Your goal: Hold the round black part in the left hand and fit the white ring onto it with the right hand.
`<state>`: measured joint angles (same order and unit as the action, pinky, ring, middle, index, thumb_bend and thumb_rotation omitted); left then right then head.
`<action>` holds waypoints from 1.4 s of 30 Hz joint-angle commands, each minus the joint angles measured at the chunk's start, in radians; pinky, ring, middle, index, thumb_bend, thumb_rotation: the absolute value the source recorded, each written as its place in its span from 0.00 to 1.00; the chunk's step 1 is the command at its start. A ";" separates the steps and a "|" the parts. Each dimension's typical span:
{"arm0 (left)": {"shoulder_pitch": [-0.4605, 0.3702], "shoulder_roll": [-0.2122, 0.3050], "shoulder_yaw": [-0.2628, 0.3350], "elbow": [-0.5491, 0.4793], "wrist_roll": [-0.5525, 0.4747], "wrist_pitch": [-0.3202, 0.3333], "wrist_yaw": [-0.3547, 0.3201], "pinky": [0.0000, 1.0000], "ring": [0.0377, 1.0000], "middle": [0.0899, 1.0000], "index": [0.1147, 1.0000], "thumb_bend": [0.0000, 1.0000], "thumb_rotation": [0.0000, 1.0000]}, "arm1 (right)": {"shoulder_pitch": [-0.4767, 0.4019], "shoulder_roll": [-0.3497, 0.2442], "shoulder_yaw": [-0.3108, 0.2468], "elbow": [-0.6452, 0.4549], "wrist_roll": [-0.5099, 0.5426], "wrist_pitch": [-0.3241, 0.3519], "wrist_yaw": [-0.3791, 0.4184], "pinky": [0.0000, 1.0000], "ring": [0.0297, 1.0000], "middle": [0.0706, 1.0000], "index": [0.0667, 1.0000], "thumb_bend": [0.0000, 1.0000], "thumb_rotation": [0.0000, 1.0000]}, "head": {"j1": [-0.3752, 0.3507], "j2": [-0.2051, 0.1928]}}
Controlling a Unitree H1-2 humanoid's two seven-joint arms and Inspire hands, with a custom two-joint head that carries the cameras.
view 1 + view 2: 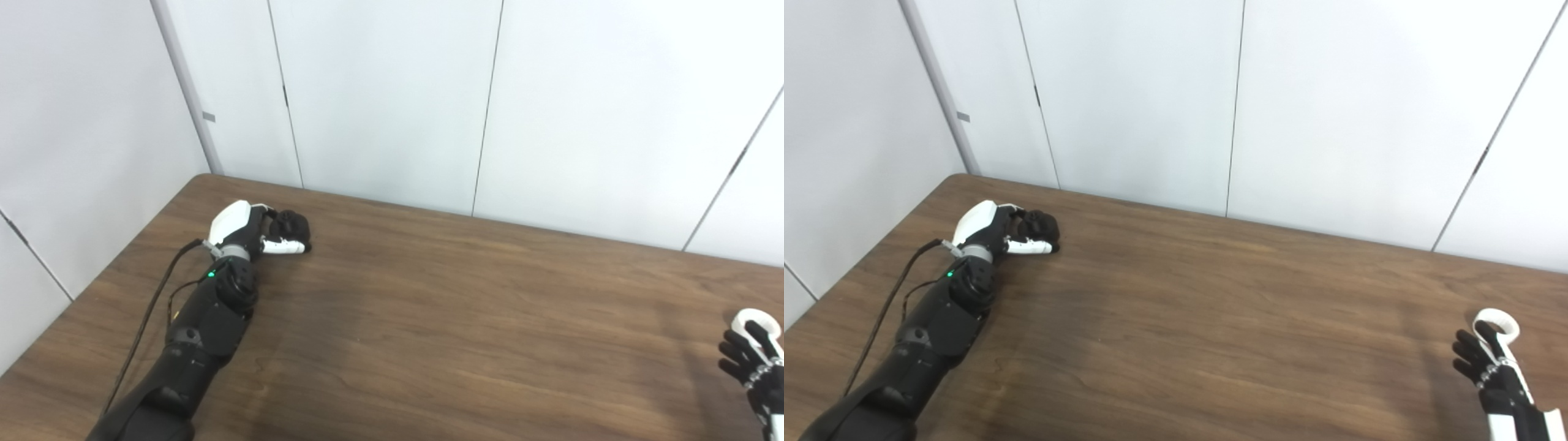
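Note:
The round black part (293,225) is at the far left of the wooden table (429,318), enclosed by my left hand (257,231), whose fingers curl around it at table level. The white ring (1499,321) lies at the table's right side, nearer the back than the front. My right hand (1488,361) comes in from the bottom right corner, and one dark finger lies across the ring. The thumb is hidden, so I cannot tell whether the ring is gripped. The two hands are far apart.
White wall panels (392,98) stand close behind the table's far edge and along its left side. A black cable (144,324) runs along my left forearm. The right hand and ring are close to the picture's right edge.

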<state>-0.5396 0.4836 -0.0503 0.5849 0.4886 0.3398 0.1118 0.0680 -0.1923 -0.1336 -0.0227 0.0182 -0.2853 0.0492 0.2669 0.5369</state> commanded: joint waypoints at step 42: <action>0.130 0.039 -0.013 -0.472 0.072 0.010 -0.023 1.00 0.89 0.72 0.42 0.52 0.04 | 0.080 0.075 0.045 0.078 -0.055 0.001 -0.034 0.84 0.85 0.86 0.91 0.65 1.00 | -0.077 0.062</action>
<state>-0.3909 0.5007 -0.0724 0.1738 0.5431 0.3376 0.0967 0.0655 -0.1852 -0.1263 -0.0244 -0.0297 -0.2958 0.0317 0.1903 0.5982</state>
